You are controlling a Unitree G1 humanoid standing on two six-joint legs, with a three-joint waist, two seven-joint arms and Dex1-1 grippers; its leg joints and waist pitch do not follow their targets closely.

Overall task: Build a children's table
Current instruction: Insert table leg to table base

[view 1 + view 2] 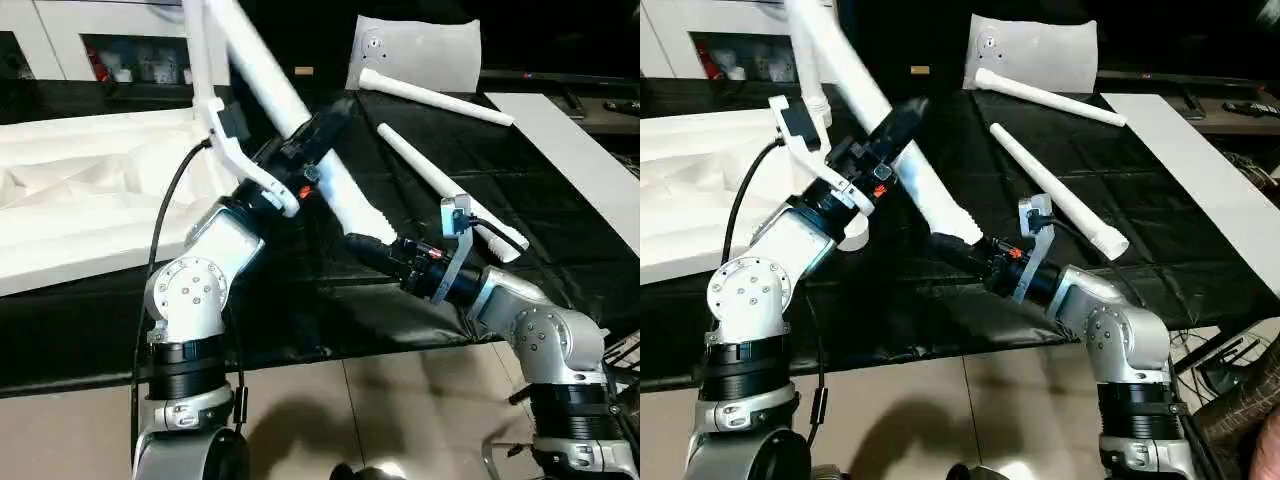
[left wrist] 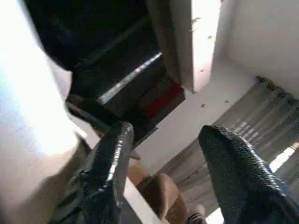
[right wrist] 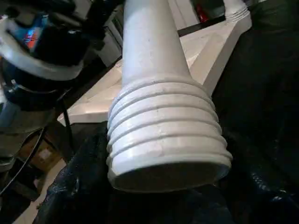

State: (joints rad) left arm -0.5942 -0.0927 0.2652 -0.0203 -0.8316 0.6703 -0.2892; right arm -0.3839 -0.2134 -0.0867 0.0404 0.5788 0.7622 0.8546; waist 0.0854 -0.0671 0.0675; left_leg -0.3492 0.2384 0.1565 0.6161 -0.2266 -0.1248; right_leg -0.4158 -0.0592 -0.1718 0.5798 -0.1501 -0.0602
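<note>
A long white tapered leg (image 1: pixel 300 120) slants across the centre of the head views, its narrow end up at the top left of the frame and its ribbed, threaded end (image 3: pixel 166 135) low at centre. The right claw (image 1: pixel 372 248) grips that threaded end, its black fingers (image 3: pixel 84 186) pressed on either side of the ribs. The left claw (image 1: pixel 902 118) sits against the leg's upper shaft at centre left; its two fingers (image 2: pixel 110 163) stand apart with a gap between them and the leg lies beside one finger, so whether it actually grips cannot be told. Two more legs (image 1: pixel 445 190) (image 1: pixel 435 96) lie flat on the black-covered table (image 1: pixel 560 230), right of centre and at the upper right. The white tabletop (image 1: pixel 70 210) lies at the left edge, ribbed side up. A white pillow-like slab (image 1: pixel 420 52) leans at the top centre.
</note>
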